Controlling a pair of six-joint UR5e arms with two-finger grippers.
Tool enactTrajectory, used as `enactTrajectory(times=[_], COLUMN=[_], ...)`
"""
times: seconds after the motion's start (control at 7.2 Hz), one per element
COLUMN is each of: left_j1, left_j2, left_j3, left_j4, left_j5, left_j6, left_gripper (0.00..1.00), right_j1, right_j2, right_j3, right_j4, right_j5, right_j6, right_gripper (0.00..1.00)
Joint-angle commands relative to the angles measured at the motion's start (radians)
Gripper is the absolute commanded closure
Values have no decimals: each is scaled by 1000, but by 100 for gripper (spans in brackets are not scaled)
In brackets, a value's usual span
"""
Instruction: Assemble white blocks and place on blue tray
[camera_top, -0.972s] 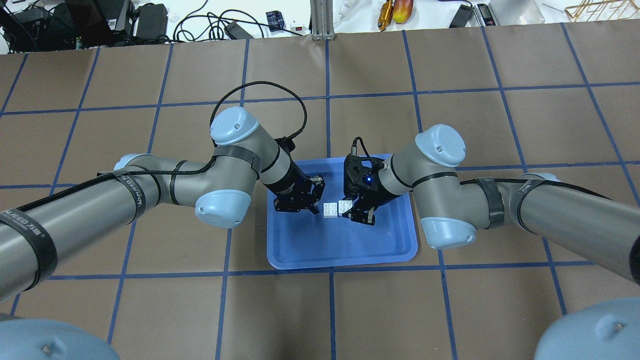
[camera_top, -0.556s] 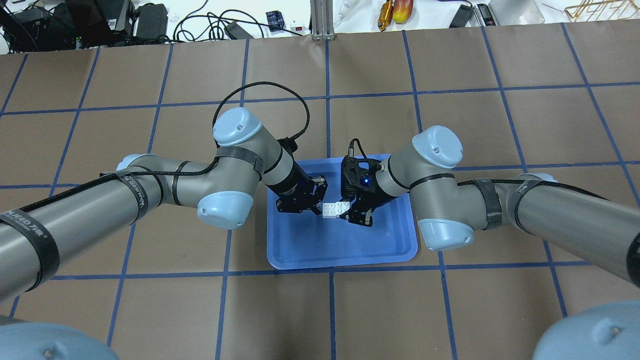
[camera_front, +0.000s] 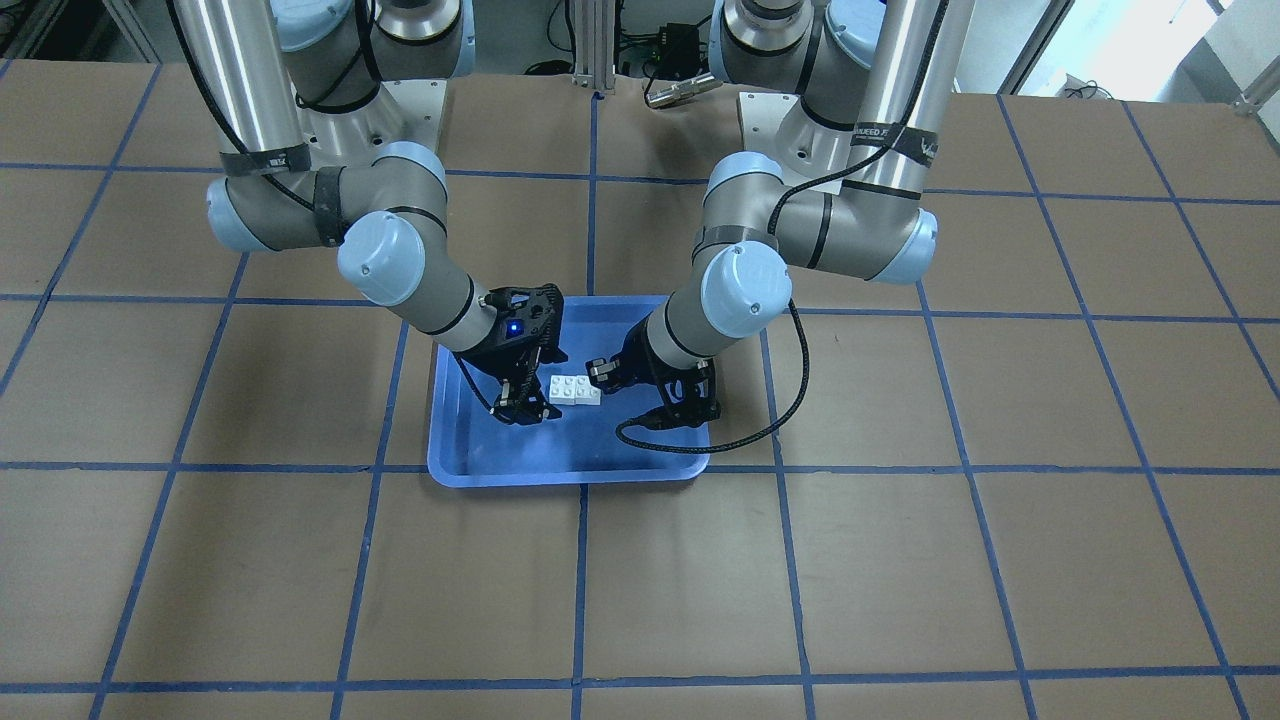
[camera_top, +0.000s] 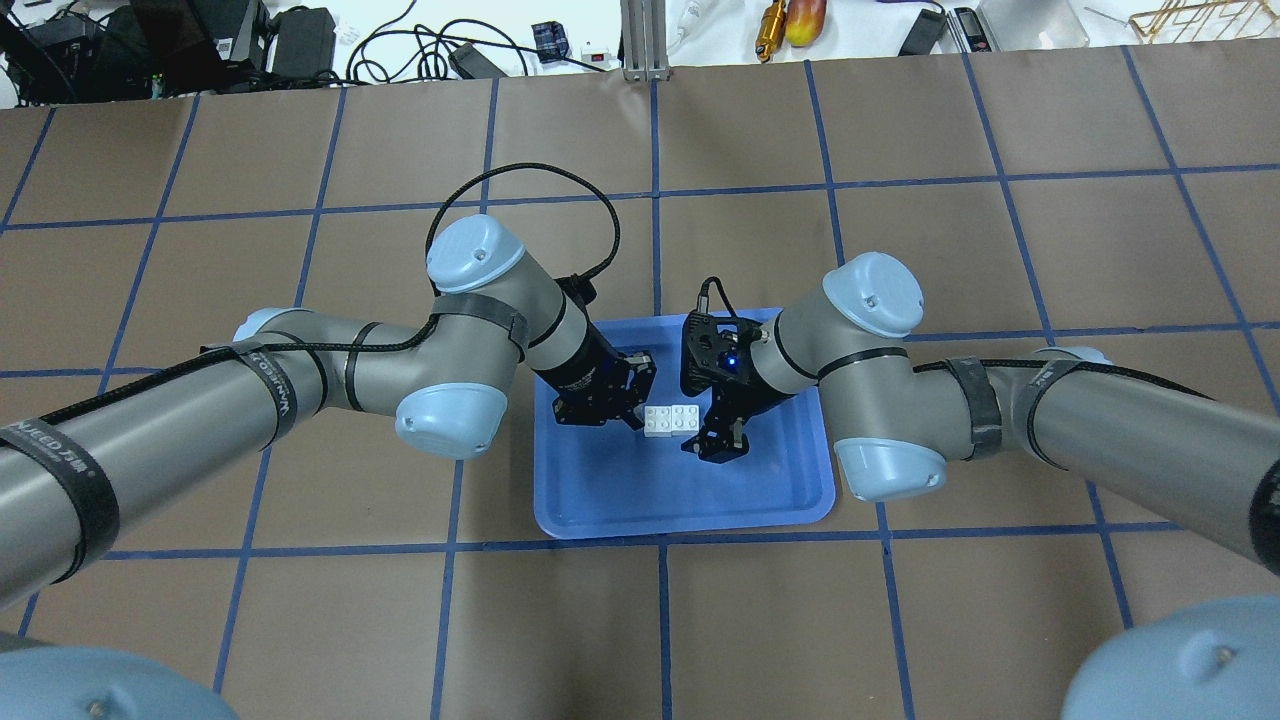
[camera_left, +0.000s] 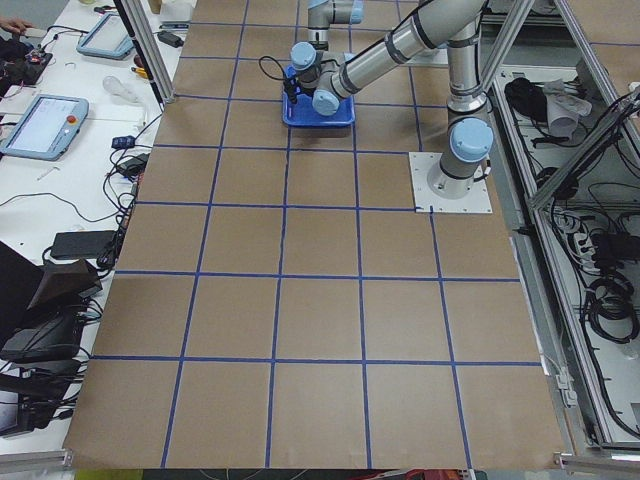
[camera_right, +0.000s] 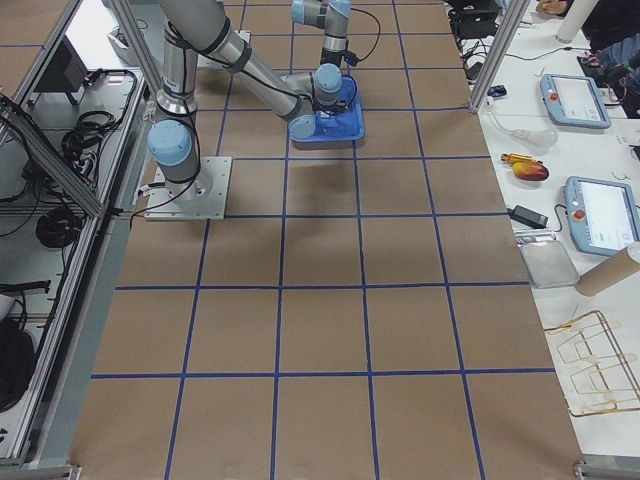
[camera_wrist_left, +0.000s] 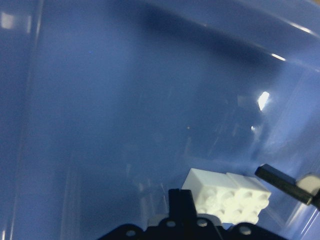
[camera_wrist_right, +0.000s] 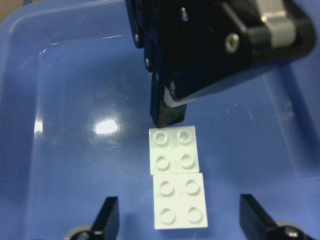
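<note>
Blocks (camera_wrist_right: 177, 175) on tray (camera_top: 600, 500), look joined: you're nearly done. Right gripper (camera_wrist_right: 180, 218) jaws wide, astride them. Left gripper (camera_wrist_right: 169, 114) touches far end, jaws shut. Left to do: pull arms clear.

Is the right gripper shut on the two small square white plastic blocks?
No, the right gripper is open: its fingers stand apart from the two small square white plastic blocks lying between them.

The white blocks (camera_wrist_left: 227, 195) are blurred in the left wrist view, their lower edge hidden.
</note>
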Motion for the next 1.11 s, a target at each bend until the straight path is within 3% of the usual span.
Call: enactTrajectory(times=[0.0, 0.28, 0.42, 0.56, 0.69, 0.97], left_j1=[-1, 0, 1, 1, 1, 1], left_j2=[2, 0, -2, -5, -6, -12], left_j3=[2, 5, 5, 6, 6, 9], left_j4=[5, 3, 3, 3, 5, 11], left_j5=[0, 6, 9, 9, 8, 8], left_j6=[10, 35, 72, 76, 76, 73], left_gripper=[100, 100, 100, 100, 100, 100], right_j1=[-1, -9, -20, -24, -32, -63], right_j2=[-13, -25, -86, -153, -186, -217], right_j3=[-22, -117, -143, -201, -290, -527], right_j4=[-12, 8, 102, 266, 434, 784], right_j5=[-2, -64, -100, -139, -238, -374], right_j6=[79, 124, 129, 131, 131, 131], right_gripper=[0, 0, 0, 0, 0, 0])
